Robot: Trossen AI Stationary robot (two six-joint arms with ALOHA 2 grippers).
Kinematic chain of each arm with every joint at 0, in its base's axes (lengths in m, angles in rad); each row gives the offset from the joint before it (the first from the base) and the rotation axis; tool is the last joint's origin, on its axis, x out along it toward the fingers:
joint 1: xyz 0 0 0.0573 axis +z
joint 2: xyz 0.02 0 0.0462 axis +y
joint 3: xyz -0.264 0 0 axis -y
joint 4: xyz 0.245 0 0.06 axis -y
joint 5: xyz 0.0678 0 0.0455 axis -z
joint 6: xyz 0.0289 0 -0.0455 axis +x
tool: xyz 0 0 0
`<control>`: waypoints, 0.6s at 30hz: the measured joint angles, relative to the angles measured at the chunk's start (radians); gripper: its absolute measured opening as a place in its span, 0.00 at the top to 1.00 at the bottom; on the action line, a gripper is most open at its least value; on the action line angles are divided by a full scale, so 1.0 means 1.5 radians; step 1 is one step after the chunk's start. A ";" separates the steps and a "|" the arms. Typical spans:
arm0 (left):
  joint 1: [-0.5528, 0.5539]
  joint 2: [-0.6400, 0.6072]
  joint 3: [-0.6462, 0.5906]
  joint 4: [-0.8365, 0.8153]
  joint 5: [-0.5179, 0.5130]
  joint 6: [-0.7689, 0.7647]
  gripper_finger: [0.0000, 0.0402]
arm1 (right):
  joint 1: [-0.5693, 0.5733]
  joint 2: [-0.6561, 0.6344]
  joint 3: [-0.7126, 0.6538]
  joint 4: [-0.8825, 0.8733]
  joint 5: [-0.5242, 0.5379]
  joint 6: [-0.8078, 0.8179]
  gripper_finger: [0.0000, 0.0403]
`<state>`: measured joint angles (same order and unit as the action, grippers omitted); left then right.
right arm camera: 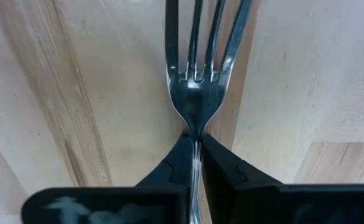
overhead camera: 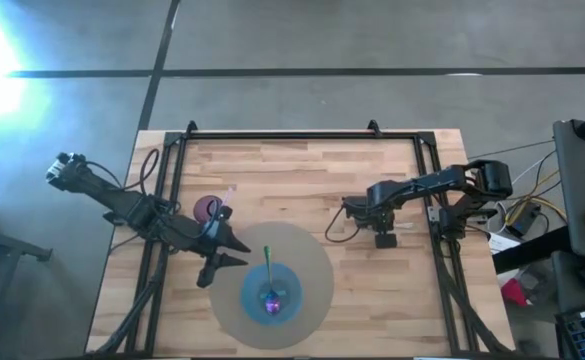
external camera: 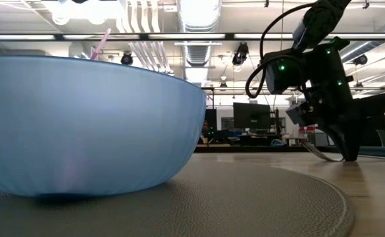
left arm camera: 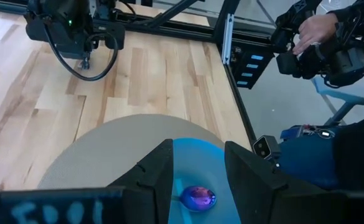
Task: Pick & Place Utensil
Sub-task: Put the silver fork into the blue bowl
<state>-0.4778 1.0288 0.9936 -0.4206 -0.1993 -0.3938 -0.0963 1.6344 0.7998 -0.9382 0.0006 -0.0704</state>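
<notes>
A steel fork (right arm camera: 195,93) lies low over the wooden table, and my right gripper (right arm camera: 195,146) is shut on it at mid-table right (overhead camera: 350,212). In the low view that gripper (external camera: 345,155) points down at the table top. A blue bowl (overhead camera: 284,300) stands on a round grey mat (overhead camera: 307,250). Inside the bowl lies a spoon (overhead camera: 268,270) with a green handle and a purple head (left arm camera: 198,197). My left gripper (overhead camera: 237,252) hangs open just left of the bowl, and its fingers frame the bowl (left arm camera: 197,154) in the left wrist view. My right gripper pinches the fork's neck (right arm camera: 195,129), just behind the tines, between its two fingertips. The fingers come from above, pointing steeply down, in line with the fork's length. The tines point away from the gripper, close over the wood; whether they rest on it I cannot tell.
A dark cup (overhead camera: 208,207) with a pink stick in it stands on the table behind my left gripper. A black metal frame (overhead camera: 302,135) runs along the table's far and side edges. Beyond the table a person's hand (left arm camera: 315,31) holds dark equipment. Bare wood lies between mat and right gripper.
</notes>
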 joint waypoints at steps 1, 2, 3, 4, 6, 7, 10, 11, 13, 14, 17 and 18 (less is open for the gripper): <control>0.000 0.000 0.000 0.000 0.000 -0.001 0.66 | 0.000 0.000 0.000 0.000 0.000 0.000 0.96; 0.000 0.000 0.000 0.000 0.000 -0.005 0.66 | 0.000 0.000 0.000 0.000 0.000 0.000 0.96; 0.000 0.000 0.000 -0.003 0.000 -0.006 0.66 | 0.000 0.000 0.001 -0.001 0.000 0.000 0.96; 0.000 0.000 0.000 -0.005 0.000 -0.008 0.66 | 0.000 0.000 0.003 -0.001 0.000 0.000 0.96; 0.000 0.000 0.000 -0.006 0.000 -0.012 0.66 | 0.000 0.000 0.007 -0.005 0.000 0.000 0.97; 0.000 0.000 0.000 -0.006 0.000 -0.016 0.66 | 0.000 -0.001 0.008 -0.007 0.000 0.001 0.97; 0.000 0.000 0.000 -0.005 0.000 -0.018 0.66 | 0.000 -0.005 0.014 -0.013 -0.001 0.003 0.97; 0.000 0.000 0.000 -0.005 0.000 -0.019 0.66 | 0.000 -0.009 0.015 -0.011 -0.003 0.006 0.97; 0.000 0.000 0.000 -0.005 0.000 -0.021 0.66 | 0.001 -0.022 0.018 -0.011 -0.006 0.008 0.97; 0.000 0.000 0.000 -0.005 0.000 -0.023 0.66 | 0.003 -0.027 0.018 -0.013 -0.007 0.008 0.97; 0.000 0.000 0.000 -0.005 0.000 -0.024 0.66 | 0.010 -0.044 0.018 -0.016 -0.008 0.020 0.97; 0.000 0.000 0.000 -0.005 0.000 -0.025 0.66 | 0.014 -0.051 0.018 -0.017 -0.009 0.027 0.97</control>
<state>-0.4774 1.0294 0.9936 -0.4278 -0.1994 -0.4316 -0.0746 1.5582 0.8268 -0.9631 -0.0125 -0.0302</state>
